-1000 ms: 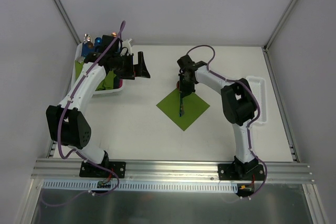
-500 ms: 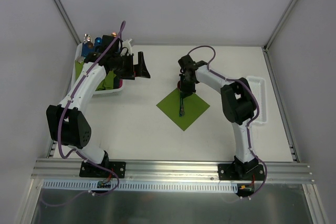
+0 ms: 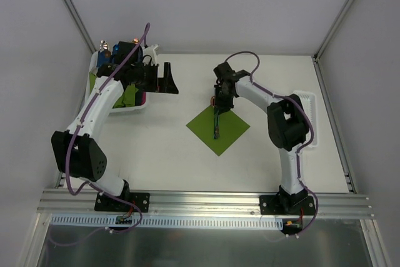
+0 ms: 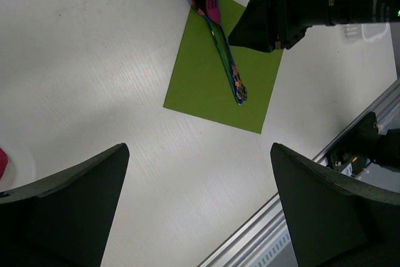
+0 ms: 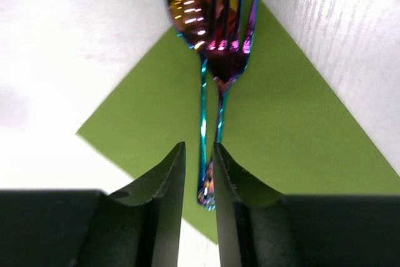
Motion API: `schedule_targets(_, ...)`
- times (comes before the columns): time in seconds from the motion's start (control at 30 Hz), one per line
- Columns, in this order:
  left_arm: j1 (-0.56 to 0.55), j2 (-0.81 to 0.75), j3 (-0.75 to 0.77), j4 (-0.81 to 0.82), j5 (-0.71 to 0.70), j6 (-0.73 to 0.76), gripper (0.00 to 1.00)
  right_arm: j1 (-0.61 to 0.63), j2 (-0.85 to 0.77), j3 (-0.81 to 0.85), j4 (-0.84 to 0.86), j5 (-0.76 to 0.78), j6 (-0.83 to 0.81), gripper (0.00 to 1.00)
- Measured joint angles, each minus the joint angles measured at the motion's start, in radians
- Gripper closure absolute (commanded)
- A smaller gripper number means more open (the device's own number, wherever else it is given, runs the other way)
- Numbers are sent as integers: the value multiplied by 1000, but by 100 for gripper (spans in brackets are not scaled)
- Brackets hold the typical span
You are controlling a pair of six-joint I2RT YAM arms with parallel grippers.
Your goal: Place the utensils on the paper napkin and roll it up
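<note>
The paper napkin (image 3: 230, 130) lies as a green diamond mid-table; it also shows in the left wrist view (image 4: 200, 85) and the right wrist view (image 5: 294, 136). The utensils (image 3: 216, 124), an iridescent spoon and fork, lie side by side on it (image 4: 226, 60) (image 5: 212, 60), with their heads over the far corner. My right gripper (image 3: 217, 103) (image 5: 199, 147) hovers above them, fingers a narrow gap apart, gripping nothing. Its black body shows in the left wrist view (image 4: 275, 10). My left gripper (image 3: 170, 79) (image 4: 199, 148) is wide open and empty, off to the napkin's left.
A white tray (image 3: 134, 109) with green bundles and blue handles stands at the back left, under my left arm. A white rack (image 3: 310, 117) lies at the right edge. The aluminium rail (image 3: 200, 201) runs along the near edge.
My right gripper has risen a little, leaving the utensils lying on the napkin. My left arm has shifted slightly.
</note>
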Motion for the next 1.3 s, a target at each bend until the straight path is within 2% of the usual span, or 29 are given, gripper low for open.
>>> schedule_targets(0.07,0,-43,-23,11,36,49,2,-5,-50,0,-5,-9,2,66)
schedule_targets(0.13,-4,-116,-76,18,86,115,7,-19,-124,0,-5,-19,0,62)
schedule_targets(0.17,-15,-158,-108,19,100,151,12,-33,-169,-3,-4,-29,-1,62)
schedule_targets(0.27,-105,-262,-195,19,111,263,20,-101,-325,-26,5,-50,-7,56)
schedule_targets(0.3,-173,-288,-220,21,105,305,28,-132,-384,-47,12,-56,-13,54)
schedule_targets(0.37,-328,-303,-248,28,70,371,37,-205,-514,-117,35,-67,-28,45)
schedule_targets(0.4,-405,-294,-256,37,42,398,47,-243,-578,-167,44,-73,-36,38)
schedule_targets(0.5,-626,-200,-261,74,-37,471,58,-336,-734,-315,40,-90,-54,28)
schedule_targets(0.53,-680,-153,-261,91,-63,489,62,-363,-781,-369,36,-97,-56,23)
schedule_targets(0.63,-790,-2,-264,144,-125,518,69,-422,-895,-514,21,-114,-67,18)
schedule_targets(0.73,-853,121,-264,189,-162,541,72,-451,-965,-601,-6,-131,-73,16)
schedule_targets(0.77,-867,154,-264,204,-170,547,76,-459,-984,-620,-15,-137,-74,16)
schedule_targets(0.93,-893,267,-257,256,-180,579,80,-479,-1077,-677,-31,-155,-77,15)
schedule_targets(1.1,-890,314,-256,290,-214,613,79,-481,-1158,-717,-34,-161,-78,14)
schedule_targets(1.3,-883,314,-256,313,-249,666,78,-487,-1167,-755,-38,-166,-82,14)
